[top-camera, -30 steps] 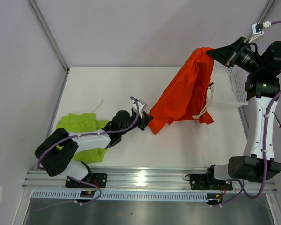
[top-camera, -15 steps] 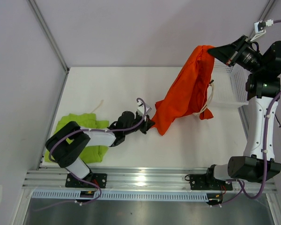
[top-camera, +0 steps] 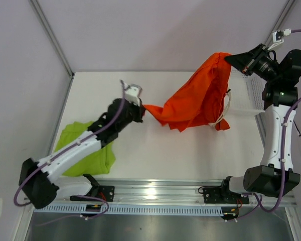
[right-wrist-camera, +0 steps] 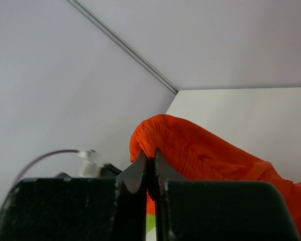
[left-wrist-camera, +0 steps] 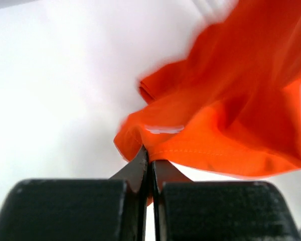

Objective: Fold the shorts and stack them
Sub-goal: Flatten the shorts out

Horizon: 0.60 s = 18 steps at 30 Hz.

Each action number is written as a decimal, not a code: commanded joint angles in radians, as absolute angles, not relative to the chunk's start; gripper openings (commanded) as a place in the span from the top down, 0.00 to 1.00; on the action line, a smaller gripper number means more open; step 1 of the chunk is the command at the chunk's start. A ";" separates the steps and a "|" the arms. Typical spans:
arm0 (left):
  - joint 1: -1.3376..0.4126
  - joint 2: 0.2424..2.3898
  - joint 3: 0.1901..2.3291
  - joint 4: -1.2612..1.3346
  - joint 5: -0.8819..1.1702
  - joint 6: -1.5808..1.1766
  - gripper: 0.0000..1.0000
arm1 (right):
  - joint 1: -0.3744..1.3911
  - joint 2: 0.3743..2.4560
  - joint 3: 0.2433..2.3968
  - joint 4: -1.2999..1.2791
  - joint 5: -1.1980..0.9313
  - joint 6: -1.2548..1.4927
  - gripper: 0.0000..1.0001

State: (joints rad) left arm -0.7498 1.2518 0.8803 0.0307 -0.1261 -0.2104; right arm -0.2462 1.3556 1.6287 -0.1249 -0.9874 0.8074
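The orange-red shorts [top-camera: 198,98] hang stretched in the air between both arms. My right gripper [top-camera: 230,56] is shut on their gathered waistband [right-wrist-camera: 155,135], held high at the back right. My left gripper [top-camera: 143,108] is shut on a hemmed corner [left-wrist-camera: 140,143] of the same shorts, lifted above the table's middle. A pale drawstring [top-camera: 223,111] dangles from them. The lime green shorts [top-camera: 93,155] lie folded on the table at the front left, partly under my left arm.
A white mesh basket [top-camera: 251,93] stands at the table's right edge, behind the hanging shorts. Metal rails [top-camera: 155,193] run along the near edge. Walls close the table at the back and left.
My left gripper closed on the orange-red shorts' lower corner and lifted it up and to the left, spreading the cloth. The right gripper stayed high, still holding the waistband.
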 commanded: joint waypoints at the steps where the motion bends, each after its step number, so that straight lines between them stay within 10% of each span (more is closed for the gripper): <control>1: -0.629 1.082 1.056 -0.290 -0.259 -0.282 1.00 | -0.256 1.319 1.595 -0.063 -0.959 0.796 1.00; 18: -0.515 0.761 1.535 -0.460 -0.008 -0.149 1.00 | -0.256 0.864 1.330 0.097 -0.977 0.749 1.00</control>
State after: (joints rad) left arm -0.5148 0.8303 1.4425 -0.4755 -0.1036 -0.1825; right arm -0.2520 0.9882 1.3109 -0.0216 -0.9840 0.7849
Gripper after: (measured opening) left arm 0.003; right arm 0.023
